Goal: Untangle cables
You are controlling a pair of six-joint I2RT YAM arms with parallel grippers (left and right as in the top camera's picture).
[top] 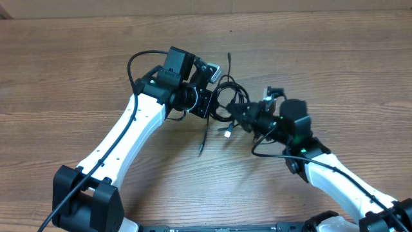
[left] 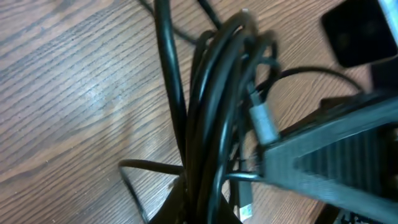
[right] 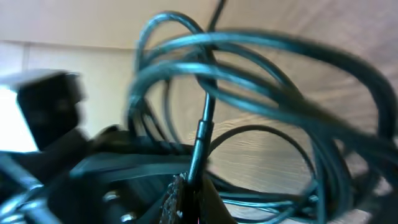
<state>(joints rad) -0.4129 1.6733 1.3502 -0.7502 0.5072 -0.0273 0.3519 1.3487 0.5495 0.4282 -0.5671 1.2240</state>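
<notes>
The cables (top: 226,95) are a knot of thin black cords lifted between my two grippers at the middle of the table. One loose strand (top: 203,138) hangs down to the wood, and a silvery plug (top: 227,132) dangles beside it. My left gripper (top: 211,103) is shut on the bundle. In the left wrist view the cords (left: 214,93) run up from its jaws (left: 205,214). My right gripper (top: 240,115) is shut on a single cord (right: 202,124), pinched at its jaws (right: 189,198), with loops (right: 261,53) arching beyond.
The wooden table (top: 77,71) stretches around the knot. A thick black lead (top: 137,61) loops off the left arm. The arm bases (top: 84,200) stand at the front edge. The right gripper's body (left: 336,155) fills the right of the left wrist view.
</notes>
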